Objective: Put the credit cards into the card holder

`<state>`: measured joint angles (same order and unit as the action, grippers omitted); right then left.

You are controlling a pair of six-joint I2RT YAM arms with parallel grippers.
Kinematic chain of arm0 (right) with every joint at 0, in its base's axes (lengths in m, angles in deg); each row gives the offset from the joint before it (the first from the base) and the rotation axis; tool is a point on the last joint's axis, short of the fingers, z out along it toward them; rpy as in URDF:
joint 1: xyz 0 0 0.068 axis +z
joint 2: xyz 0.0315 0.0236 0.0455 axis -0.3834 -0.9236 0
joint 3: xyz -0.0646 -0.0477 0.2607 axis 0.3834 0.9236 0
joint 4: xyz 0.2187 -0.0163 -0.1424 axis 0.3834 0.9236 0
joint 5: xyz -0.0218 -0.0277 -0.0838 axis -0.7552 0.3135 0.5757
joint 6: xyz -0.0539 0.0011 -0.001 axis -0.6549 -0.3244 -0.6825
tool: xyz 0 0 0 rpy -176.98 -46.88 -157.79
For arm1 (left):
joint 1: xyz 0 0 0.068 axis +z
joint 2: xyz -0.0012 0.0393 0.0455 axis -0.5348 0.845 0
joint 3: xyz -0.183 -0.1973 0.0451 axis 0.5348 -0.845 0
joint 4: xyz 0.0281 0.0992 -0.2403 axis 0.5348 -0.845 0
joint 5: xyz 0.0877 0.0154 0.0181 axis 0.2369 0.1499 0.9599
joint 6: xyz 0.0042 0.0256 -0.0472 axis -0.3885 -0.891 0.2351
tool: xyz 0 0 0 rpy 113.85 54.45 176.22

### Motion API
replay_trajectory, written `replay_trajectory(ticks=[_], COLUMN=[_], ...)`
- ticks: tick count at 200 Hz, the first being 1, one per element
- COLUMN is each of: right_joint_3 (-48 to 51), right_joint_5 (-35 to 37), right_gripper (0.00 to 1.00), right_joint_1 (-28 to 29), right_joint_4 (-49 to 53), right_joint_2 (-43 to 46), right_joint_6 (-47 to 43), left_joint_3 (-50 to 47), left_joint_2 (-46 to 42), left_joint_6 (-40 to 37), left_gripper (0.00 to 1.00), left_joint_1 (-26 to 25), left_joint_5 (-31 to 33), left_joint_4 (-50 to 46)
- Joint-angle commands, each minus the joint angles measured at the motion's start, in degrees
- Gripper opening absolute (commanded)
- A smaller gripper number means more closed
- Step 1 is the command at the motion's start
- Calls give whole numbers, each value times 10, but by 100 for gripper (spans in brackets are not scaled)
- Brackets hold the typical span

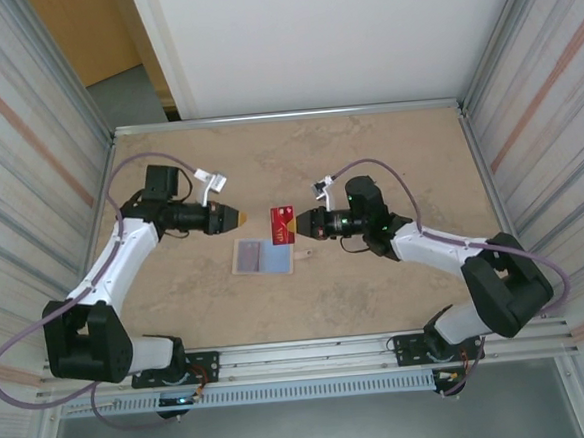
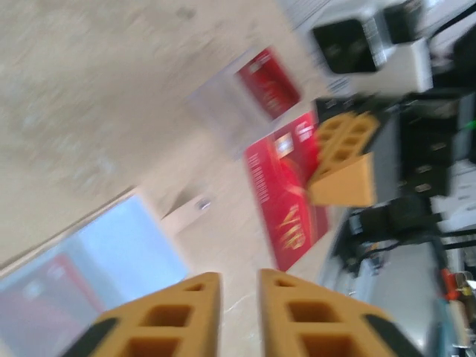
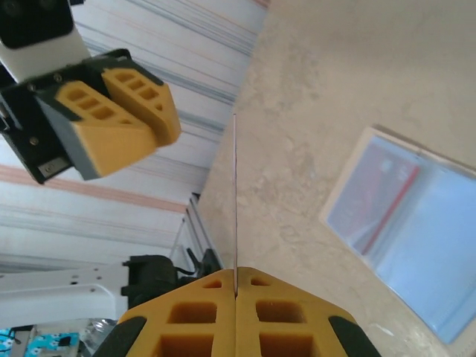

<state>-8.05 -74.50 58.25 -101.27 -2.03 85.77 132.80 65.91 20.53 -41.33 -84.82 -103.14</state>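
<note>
The card holder point(image 1: 262, 254) lay open flat nearest the arm bases, one red card point(image 3: 390, 193) showing in its lavender pocket. Just beyond it, the right gripper point(image 1: 294, 225) pinched a credit card point(image 1: 281, 223) by its right edge. The left gripper point(image 1: 242, 218) faced it, nearly closed and empty.
</note>
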Motion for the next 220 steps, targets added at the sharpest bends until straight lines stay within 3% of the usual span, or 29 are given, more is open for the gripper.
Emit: replay_trajectory(ticks=[1,12,27,79,166,220], right_joint_3=[-30,-35,-30,-64,-79,-79], right_joint_5=[21,6,9,6,7,3], right_gripper=[0,0,0,0,0,0], right_joint_1=[8,13,24,46,61,68], right_joint_4=[78,52,6,-14,12,22], right_joint_2=[-59,-87,-106,-185,-231,-237], right_joint_6=[12,28,47,61,57,57], left_joint_3=[-38,-35,-21,35,50,52], left_joint_2=[9,24,62,178,233,251], left_joint_6=[4,-6,-37,-58,-71,-74], left_gripper=[7,0,0,0,0,0], left_joint_1=[13,13,13,-12,-39,-43], left_joint_5=[113,137,168,236,273,249], left_joint_4=[0,-1,-26,-90,-96,-96])
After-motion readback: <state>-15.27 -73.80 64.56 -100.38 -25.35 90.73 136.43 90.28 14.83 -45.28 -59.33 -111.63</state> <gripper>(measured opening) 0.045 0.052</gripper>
